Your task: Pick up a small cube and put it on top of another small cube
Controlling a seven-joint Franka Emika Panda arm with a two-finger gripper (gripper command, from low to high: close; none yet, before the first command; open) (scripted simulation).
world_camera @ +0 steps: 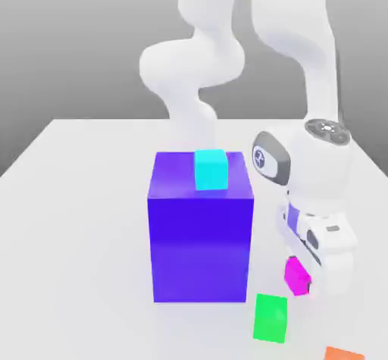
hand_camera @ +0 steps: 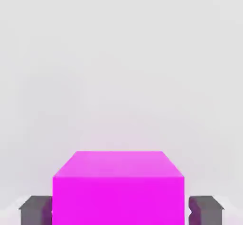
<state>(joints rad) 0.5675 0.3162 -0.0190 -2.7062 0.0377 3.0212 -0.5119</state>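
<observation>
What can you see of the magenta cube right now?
The magenta cube is small, plain and matte, with sharp edges. In the hand view it sits squarely between the gripper fingers, which are open on its two sides. In the exterior view it is under the hand, beside the green cube, apart from it.

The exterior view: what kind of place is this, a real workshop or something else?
Most likely a simulated test scene, not a real room: a plain white table against a blank grey backdrop, flat-coloured cubes such as the big blue cube and green cube, and a white arm.
</observation>
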